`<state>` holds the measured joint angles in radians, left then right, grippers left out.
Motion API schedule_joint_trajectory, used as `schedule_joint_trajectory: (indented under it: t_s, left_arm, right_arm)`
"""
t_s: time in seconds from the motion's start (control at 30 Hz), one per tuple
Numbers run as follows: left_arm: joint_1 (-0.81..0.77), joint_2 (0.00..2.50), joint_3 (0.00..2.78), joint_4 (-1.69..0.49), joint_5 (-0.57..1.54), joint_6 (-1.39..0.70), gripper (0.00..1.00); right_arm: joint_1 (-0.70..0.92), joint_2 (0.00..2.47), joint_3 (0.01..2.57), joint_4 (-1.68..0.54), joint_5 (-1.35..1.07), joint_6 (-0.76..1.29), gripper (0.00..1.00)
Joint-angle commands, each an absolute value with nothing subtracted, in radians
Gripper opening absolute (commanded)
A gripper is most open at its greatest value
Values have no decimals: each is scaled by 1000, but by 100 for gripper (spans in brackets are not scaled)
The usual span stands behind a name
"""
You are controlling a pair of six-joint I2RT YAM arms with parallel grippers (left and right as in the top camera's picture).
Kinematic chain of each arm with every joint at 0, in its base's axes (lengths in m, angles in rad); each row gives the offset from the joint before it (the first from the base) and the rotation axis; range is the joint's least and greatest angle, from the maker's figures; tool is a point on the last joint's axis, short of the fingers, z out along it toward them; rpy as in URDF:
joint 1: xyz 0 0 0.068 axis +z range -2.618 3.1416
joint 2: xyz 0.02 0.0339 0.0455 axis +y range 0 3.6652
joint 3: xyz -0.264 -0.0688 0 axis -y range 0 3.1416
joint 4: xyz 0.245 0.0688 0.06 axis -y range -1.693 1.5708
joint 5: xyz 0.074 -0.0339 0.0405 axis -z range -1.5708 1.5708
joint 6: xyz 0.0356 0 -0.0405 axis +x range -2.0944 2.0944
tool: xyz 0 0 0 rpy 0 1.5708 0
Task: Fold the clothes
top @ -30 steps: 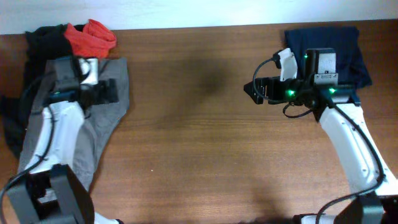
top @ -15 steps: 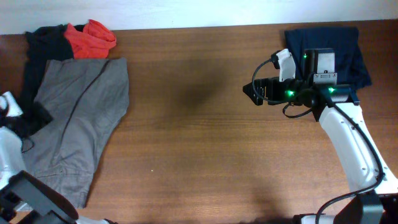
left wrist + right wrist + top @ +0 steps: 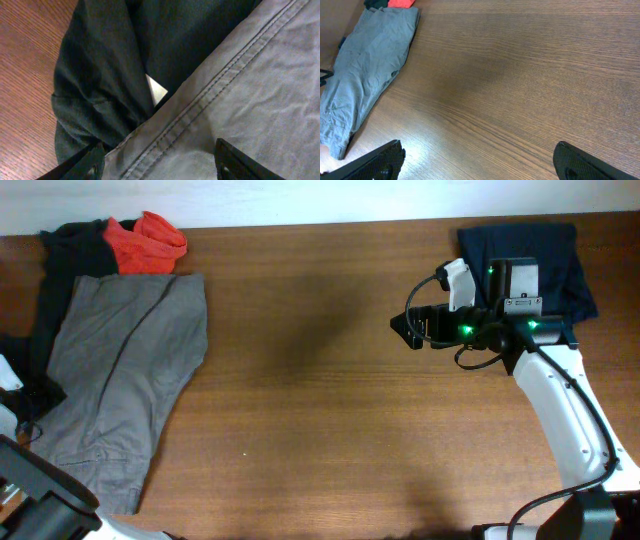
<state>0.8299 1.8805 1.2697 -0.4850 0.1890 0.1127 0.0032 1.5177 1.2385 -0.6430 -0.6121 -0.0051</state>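
The shorts (image 3: 125, 380) lay spread flat at the left end of the table (image 3: 320, 410), their far end against a black top (image 3: 60, 250) and a red top (image 3: 148, 242); the left arm sat at the very left edge, barely seen from overhead; only its wrist view showed the left gripper (image 3: 160, 167) hanging close over a stitched seam of the shorts where they met the black cloth, a small white tag (image 3: 156, 90) between them, fingers spread wide and holding nothing; the right wrist view took in most of the shorts, from afar across bare wood; the right arm reached leftward in front of a navy garment (image 3: 520, 240), the right gripper (image 3: 410, 328) above the table, well apart from the shorts, fingers wide and empty.
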Motion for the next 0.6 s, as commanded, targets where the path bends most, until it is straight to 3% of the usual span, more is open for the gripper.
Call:
schedule_joint_trajectory:
  t_s: [0.0,0.13,0.2,0.23,0.3,0.37,0.47,0.57]
  left_arm:
    - [827,1893,1278,-482,142,130,69]
    - [827,1909,1278,-472,115,129,74]
    - [827,1911,1278,-472,115,129,71]
    - [827,1912,1278,-472,116,129,65]
    - [827,1918,1278,-472,116,129,39]
    - [827,1927,1278,-472,116,129,29]
    - [827,1942,1278,-476,117,69,6]
    - [826,1939,1293,-475,218,-33,1]
  right_arm:
    - [0,1527,1261,-640,-628,-19,99]
    - [0,1527,1261,-640,-619,-22,99]
    - [0,1527,1261,-640,-617,-23,99]
    - [0,1527,1261,-639,-617,-23,99]
    - [0,1527,1261,-639,-617,-23,99]
    - [0,1527,1261,-639,-617,-23,99]
    - [0,1527,1261,-639,-616,-23,99]
    - [-1,1527,1261,-636,-616,-23,100]
